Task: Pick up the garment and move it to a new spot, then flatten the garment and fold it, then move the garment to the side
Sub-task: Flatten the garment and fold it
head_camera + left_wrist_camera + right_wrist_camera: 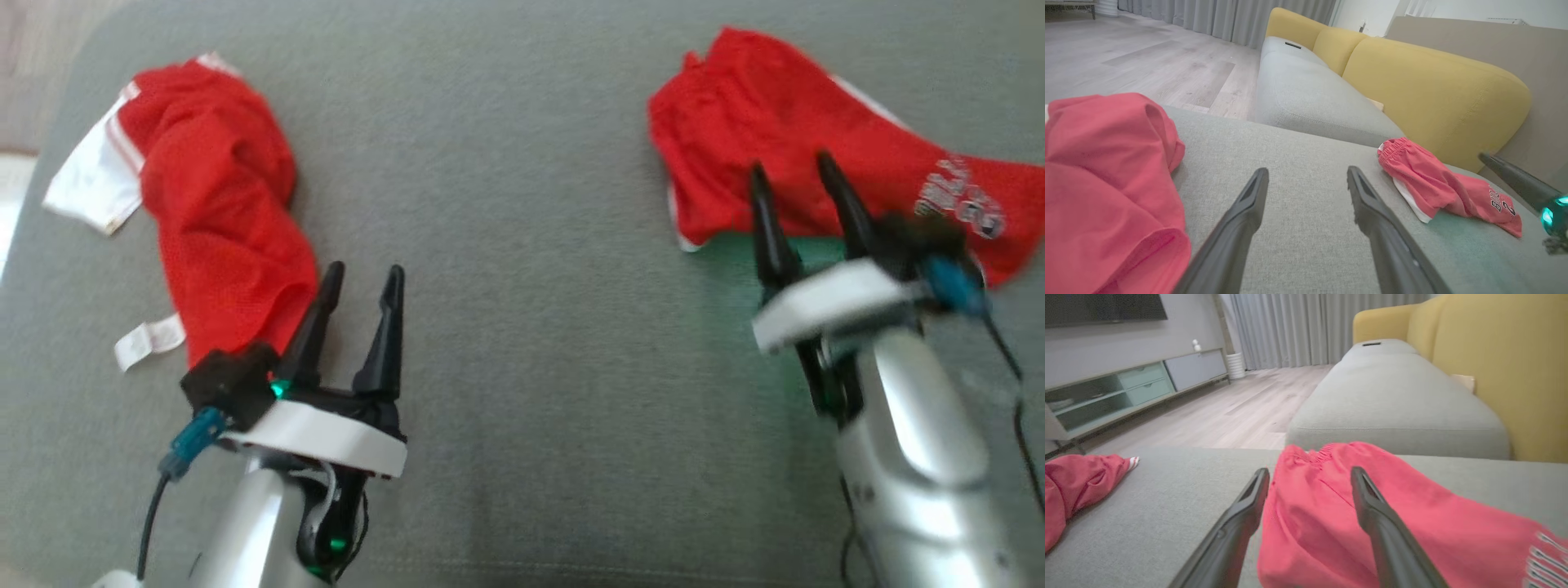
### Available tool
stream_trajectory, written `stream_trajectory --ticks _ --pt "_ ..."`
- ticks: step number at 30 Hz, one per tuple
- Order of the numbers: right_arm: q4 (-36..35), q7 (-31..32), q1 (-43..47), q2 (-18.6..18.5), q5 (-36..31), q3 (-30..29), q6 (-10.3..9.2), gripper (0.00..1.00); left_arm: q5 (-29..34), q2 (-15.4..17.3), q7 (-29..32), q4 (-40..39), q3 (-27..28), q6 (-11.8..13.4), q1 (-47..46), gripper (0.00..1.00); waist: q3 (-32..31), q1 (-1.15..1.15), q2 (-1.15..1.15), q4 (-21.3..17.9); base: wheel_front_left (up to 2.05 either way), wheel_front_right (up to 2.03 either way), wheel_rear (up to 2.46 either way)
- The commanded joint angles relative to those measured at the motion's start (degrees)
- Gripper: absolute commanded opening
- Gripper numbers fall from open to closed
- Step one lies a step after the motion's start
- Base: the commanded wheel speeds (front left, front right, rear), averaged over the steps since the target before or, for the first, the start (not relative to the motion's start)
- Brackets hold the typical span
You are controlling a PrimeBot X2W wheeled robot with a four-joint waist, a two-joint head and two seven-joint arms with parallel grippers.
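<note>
A grey upholstered surface (522,367) is spread across the foreground. Beyond it, a grey sofa seat (1396,396) is backed by yellow cushions (1433,90), and a small dark object (1293,45) is laid at its far end. A wooden floor (1241,404) is bordered by grey curtains (1290,326), and a low cabinet (1139,384) is set beneath a dark screen (1102,306).

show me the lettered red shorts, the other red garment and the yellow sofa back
lettered red shorts (784,122): head view, plain red cloth near the middle
other red garment (220,188): head view, middle of the red cloth
yellow sofa back (1433,90): left wrist view, nearest cushion's face
</note>
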Motion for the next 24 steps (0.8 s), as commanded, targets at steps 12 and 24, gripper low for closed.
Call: stream_trajectory --ticks 12,24 --pt "16.4 13.2 -19.3 0.1 -12.2 -4.0 -0.05 1.00 -3.3 0.4 -0.3 -1.4 -2.5 0.3 -5.0 1.00 5.1 0.00 0.00 10.0 0.00 0.00 0.00" --pt "24.9 4.8 -25.2 0.1 -15.5 -6.9 -0.05 0.00 -3.0 0.4 -0.3 -1.2 -1.9 0.8 -4.4 1.00 4.4 0.00 0.00 8.5 0.00 0.00 0.00"
